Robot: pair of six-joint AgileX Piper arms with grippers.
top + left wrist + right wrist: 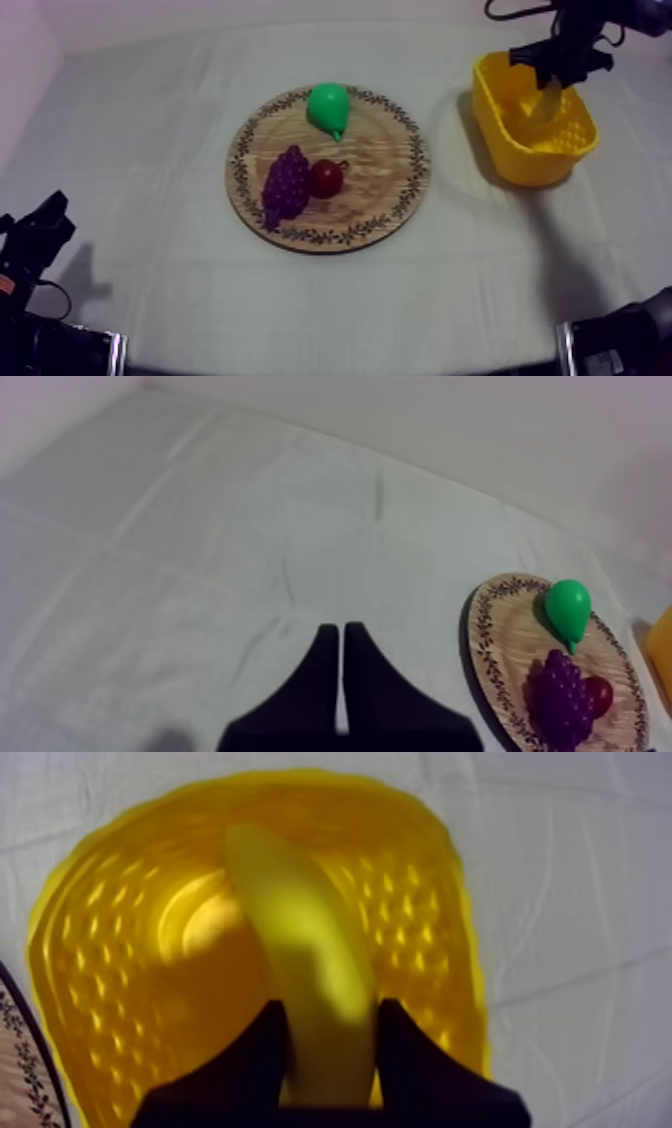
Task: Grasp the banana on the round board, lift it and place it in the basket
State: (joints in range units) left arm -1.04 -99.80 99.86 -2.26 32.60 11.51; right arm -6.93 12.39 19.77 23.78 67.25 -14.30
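Observation:
The yellow banana (305, 942) hangs over the inside of the yellow basket (120, 922), held between the black fingers of my right gripper (330, 1042), which is shut on it. In the top view my right gripper (556, 72) is above the basket (520, 150) at the table's right, with the banana (546, 103) pointing down into it. The round wooden board (385, 165) lies mid-table. My left gripper (342, 666) is shut on nothing, a narrow wedge over bare cloth; it rests low at the left (38, 232).
On the board lie a green pear (329, 107), purple grapes (286, 184) and a small red fruit (326, 178). The left wrist view has the board (500, 646) with the pear (568, 608) and grapes (560, 698) off to its side.

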